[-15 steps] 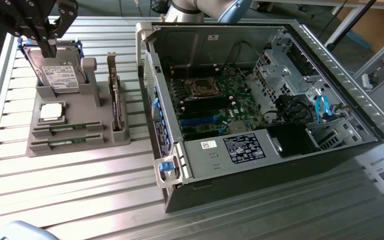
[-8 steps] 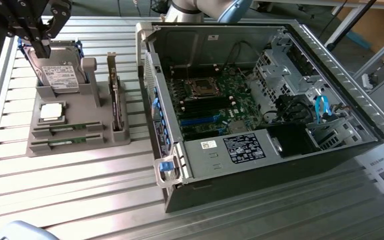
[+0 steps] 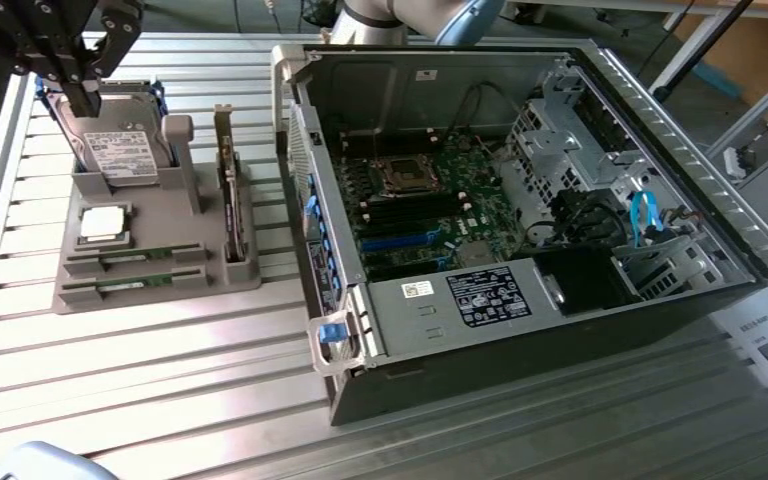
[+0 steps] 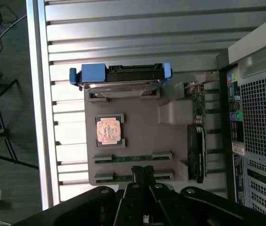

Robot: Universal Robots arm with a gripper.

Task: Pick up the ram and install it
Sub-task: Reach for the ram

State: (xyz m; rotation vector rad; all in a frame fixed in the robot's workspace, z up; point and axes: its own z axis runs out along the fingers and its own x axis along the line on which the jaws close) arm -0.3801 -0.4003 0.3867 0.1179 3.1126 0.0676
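Observation:
Two ram sticks, thin and green, lie in slots at the near end of a grey holder tray (image 3: 157,300): one ram (image 3: 133,259) (image 4: 133,158) and a second ram (image 3: 131,286) (image 4: 123,177) beside it. My gripper (image 3: 84,100) (image 4: 143,173) hangs high above the tray with its black fingers shut together and nothing between them. In the wrist view the fingertips (image 4: 138,172) line up over the middle of the second ram. The open computer case (image 3: 518,330) lies to the exterior view's right of the tray, with the motherboard (image 3: 418,215) and its long memory slots (image 3: 391,240) exposed.
The tray also holds a hard drive (image 3: 117,150) (image 4: 121,80) in a blue frame, a square CPU chip (image 3: 101,225) (image 4: 109,130) and an upright expansion card (image 3: 231,190) (image 4: 199,150). Everything rests on a ribbed metal table (image 3: 157,380). Cables and drive cages (image 3: 598,210) crowd the case's far side.

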